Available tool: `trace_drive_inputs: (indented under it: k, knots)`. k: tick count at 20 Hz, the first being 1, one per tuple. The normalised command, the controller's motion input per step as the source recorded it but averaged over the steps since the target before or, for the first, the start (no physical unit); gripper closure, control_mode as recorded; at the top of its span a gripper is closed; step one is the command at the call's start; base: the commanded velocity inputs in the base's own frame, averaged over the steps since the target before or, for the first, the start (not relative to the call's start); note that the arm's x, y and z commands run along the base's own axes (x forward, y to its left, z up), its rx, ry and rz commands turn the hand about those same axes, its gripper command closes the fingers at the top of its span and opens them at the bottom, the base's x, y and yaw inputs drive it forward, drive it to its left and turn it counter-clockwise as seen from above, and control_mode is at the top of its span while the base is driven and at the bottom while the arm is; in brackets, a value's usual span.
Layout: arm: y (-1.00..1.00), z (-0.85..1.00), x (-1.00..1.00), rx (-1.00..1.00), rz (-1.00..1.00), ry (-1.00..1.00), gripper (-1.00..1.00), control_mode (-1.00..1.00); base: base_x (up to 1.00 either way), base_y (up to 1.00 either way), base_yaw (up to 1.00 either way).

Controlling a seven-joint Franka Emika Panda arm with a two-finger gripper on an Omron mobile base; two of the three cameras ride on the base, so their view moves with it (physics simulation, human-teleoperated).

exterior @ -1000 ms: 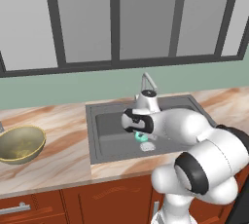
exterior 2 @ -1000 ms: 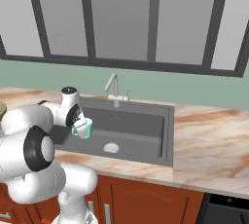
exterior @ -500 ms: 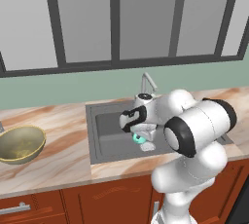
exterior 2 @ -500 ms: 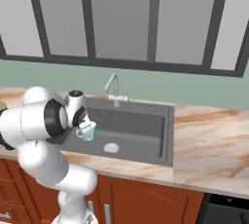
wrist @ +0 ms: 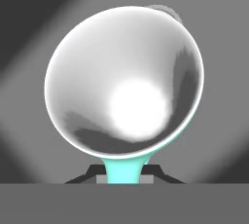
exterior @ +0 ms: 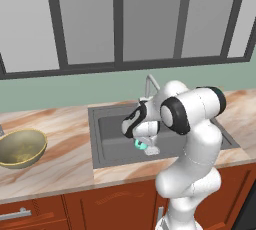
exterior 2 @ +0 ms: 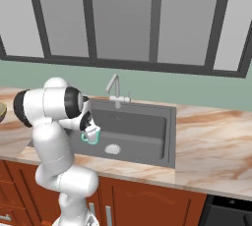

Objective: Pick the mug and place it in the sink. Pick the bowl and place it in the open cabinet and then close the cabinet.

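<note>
- The claw (exterior 2: 90,134) is closed on the mug (exterior 2: 90,135), pinching its small teal handle; in the hand view the fingers (wrist: 160,174) sit either side of that handle below the white inside of the cup (wrist: 127,79)
- The mug hangs over the dark basin of the sink (exterior: 112,139), near its left front part, above the floor and not touching it — the round drain (exterior 2: 112,149) lies just beside it in the right base view
- Handling, as a judgement: the mug looks small, stiff and light, with a glossy skin that could slip or swing on so thin a handle; a lower release would spare it a knock
- The bowl (exterior: 21,147) rests on the marble table (exterior: 60,146), well apart to the left — wide, thin-rimmed and rigid, so the rim seems the only place a narrow claw can take it
- No brand, label or writing can be read anywhere
</note>
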Motion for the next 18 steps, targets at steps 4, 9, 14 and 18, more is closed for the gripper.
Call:
trace_drive_inputs:
  k: [4,9,14,18]
  knots:
    - [0.00,-0.36,0.37,0.00,0.00,0.05,1.00,-1.00,0.00,0.00,0.00]
    - [0.00,-0.28,0.48,0.00,0.00,0.03,1.00,-1.00,0.00,0.00,0.00]
    - [0.00,-0.34,0.44,0.00,0.00,0.01,1.00,-1.00,0.00,0.00,0.00]
    - [0.00,-0.35,0.44,0.00,-0.01,0.00,1.00,-1.00,0.00,0.00,0.00]
